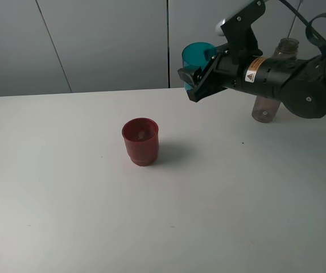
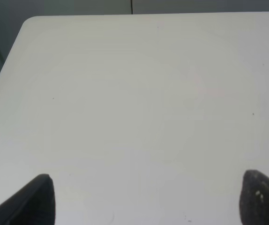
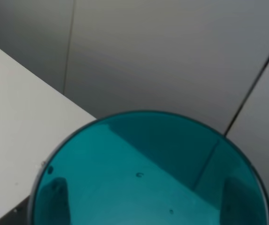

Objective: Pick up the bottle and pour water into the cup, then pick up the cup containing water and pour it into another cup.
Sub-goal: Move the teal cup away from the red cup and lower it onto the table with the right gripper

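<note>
Right gripper [image 1: 195, 79] sits upper right of center in the high view, up off the table [image 1: 66, 199], clenched round the teal cup [image 1: 198, 57]. Cup is lifted clear of the tabletop w/ its rim showing above the black fingers; looks roughly upright, maybe a slight lean, hard to say. Right arm comes in from the right edge of the frame, near horizontal, yellow warning sticker on its side.

Right wrist view: teal cup [image 3: 148, 178] fills the lower half of the frame, see-through, dark finger shapes visible thru its wall on both sides. A few small droplets or specks on it. Can't tell whether there's water in it. Grey wall panels behind, white table corner at the left.

Red cup [image 1: 140, 141] stands upright on the table, left of center, mouth open, well apart from the gripper and lower in the frame. Interior too dim to say what's in it.

Bottle [image 1: 273, 85] stands upright at upper right, behind the right arm, which hides its middle; neck and base show.

Left gripper [image 2: 146, 199]: only two dark fingertips at the bottom corners of the left wrist view, spread wide, nothing btw them, bare white table beyond.
</note>
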